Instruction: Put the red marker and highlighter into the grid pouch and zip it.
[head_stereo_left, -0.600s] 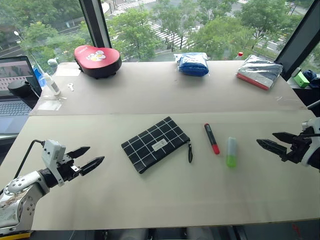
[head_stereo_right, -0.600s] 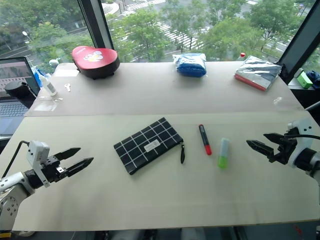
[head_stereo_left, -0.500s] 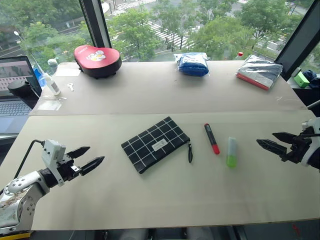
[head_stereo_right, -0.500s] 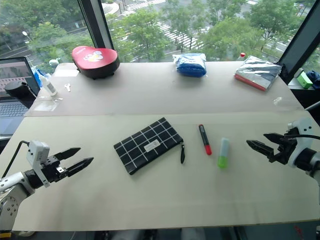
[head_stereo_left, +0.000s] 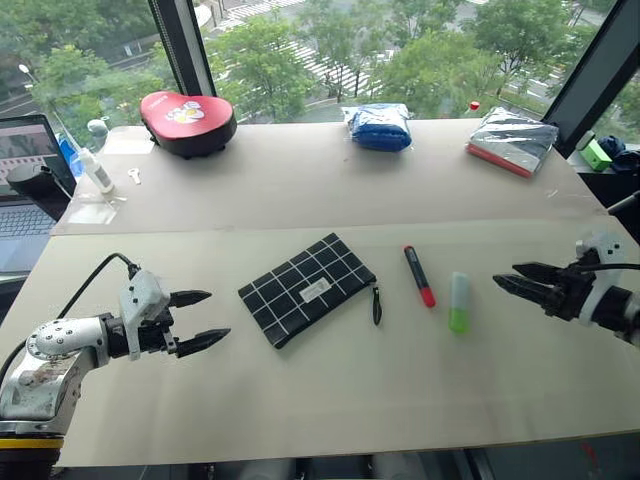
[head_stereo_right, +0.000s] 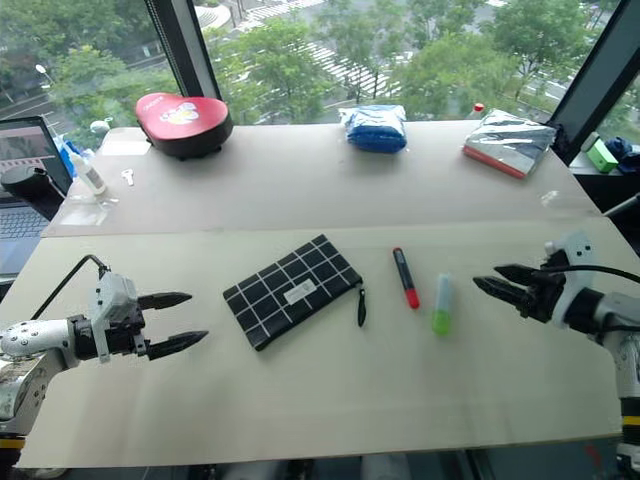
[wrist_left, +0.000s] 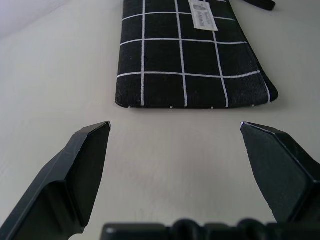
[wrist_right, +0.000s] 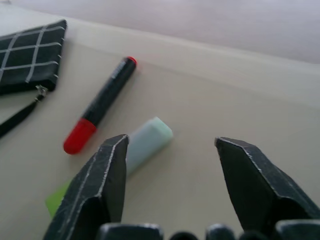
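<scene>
Hovering low over the table (head_stereo_left: 330, 400), the left claw (head_stereo_left: 202, 318) has its two black fingers spread wide and holds nothing; its tips point toward the pouch (head_stereo_left: 307, 289), which lies flat a short way ahead of it, apart from the fingers. In the left wrist view the pouch's near edge sits just beyond the gap between the fingertips (wrist_left: 92, 145). The pouch's zipper strap (head_stereo_left: 378, 304) trails from the end farthest from this claw.

The right claw (head_stereo_left: 513, 277) hangs at the opposite side of the table, fingers parted and empty, pointing in toward the middle. Nearest ahead of it lies the highlighter (head_stereo_left: 459, 302), green end toward the table's near edge, close to the tips but not touching. Just past the highlighter, farther from this claw, lies the marker (head_stereo_left: 420, 276), red end also toward the near edge, the two side by side and apart. The pouch lies beyond the marker.

Farther back, well away from both claws, sit a red case (head_stereo_left: 187, 121), a blue bag (head_stereo_left: 379, 126) and a silver packet (head_stereo_left: 513, 141). A laptop (head_stereo_left: 22, 175) stands beyond the left claw's outer side.
</scene>
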